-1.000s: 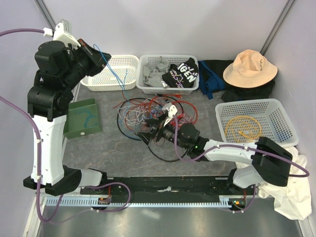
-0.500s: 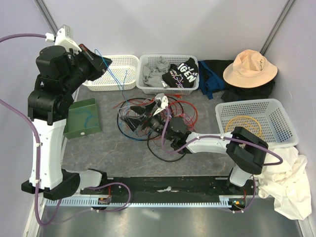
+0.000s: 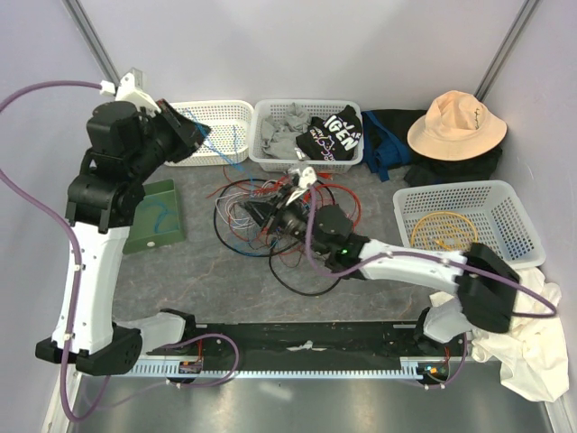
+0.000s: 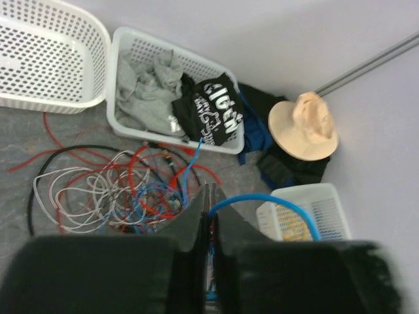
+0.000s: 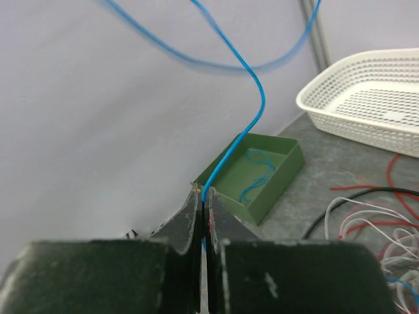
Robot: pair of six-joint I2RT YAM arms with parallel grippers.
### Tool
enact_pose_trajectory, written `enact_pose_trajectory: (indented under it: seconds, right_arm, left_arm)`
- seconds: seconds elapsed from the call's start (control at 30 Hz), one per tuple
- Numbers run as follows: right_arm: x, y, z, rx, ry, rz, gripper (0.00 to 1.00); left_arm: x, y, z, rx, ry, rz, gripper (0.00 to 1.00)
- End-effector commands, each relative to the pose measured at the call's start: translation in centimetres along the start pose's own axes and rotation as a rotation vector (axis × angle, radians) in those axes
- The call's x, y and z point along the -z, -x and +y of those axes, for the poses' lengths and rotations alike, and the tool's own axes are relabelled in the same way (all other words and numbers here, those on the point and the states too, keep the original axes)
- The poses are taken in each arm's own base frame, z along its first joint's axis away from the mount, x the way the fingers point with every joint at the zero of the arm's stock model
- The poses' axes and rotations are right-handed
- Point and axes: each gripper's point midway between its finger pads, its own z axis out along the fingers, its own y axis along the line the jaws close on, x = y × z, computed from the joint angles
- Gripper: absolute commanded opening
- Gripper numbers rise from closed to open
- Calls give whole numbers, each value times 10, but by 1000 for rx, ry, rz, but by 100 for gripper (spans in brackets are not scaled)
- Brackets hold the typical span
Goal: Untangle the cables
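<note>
The cables (image 3: pixel 261 203) lie in a loose red, white, black and blue tangle on the grey table, mid-field. My left gripper (image 3: pixel 196 129) is raised at the back left, shut on a blue cable (image 3: pixel 227 152) that runs down toward the tangle. From the left wrist, the jaws (image 4: pixel 211 188) stand pressed together with the blue cable (image 4: pixel 262 199) looping out to the right above the tangle (image 4: pixel 118 190). My right gripper (image 3: pixel 257 215) is held well above the tangle's left side. Its jaws (image 5: pixel 204 190) are shut on the blue cable (image 5: pixel 252 111), which rises up and away.
A green tray (image 3: pixel 158 212) with a blue strand sits at the left. Along the back stand a white basket (image 3: pixel 216 113) and a basket of clothes (image 3: pixel 306 135), with a hat (image 3: pixel 455 122) beyond. The right basket (image 3: pixel 505 194) holds a yellow coil (image 3: pixel 444 233).
The right gripper was open a second ago and has closed on the blue cable at the tangle. The left arm has swung a little to the right with its cable.
</note>
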Motion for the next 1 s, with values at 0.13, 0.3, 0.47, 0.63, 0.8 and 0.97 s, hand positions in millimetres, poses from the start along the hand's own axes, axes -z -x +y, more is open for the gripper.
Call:
enact_pose_trajectory:
  seconds: [0.13,0.3,0.47,0.63,0.8,0.97]
  right_arm:
    - [61,104,-13,166,-319,71,0]
    - [81,143,-9,200,-403,105,0]
    - [87,165,-5,207,-447,117,0]
    - [90,174,3,189,-440,141,0]
    - [86,183,16,158,-413,155,0]
    - [83,186,26,128,-387,172,0]
  left_arm:
    - [-42,-80,42,-8,-8,141,100]
    - [-40,-117,52,29,-103,130,100]
    - [-22,-119,22,-15,-385,-37,100]
    - [39,-114,-31,-150,-738,-301,100]
    - [49,-131,-62,-296,-865,-324,100]
    - [52,-163,-82,-376,-966,-347,100]
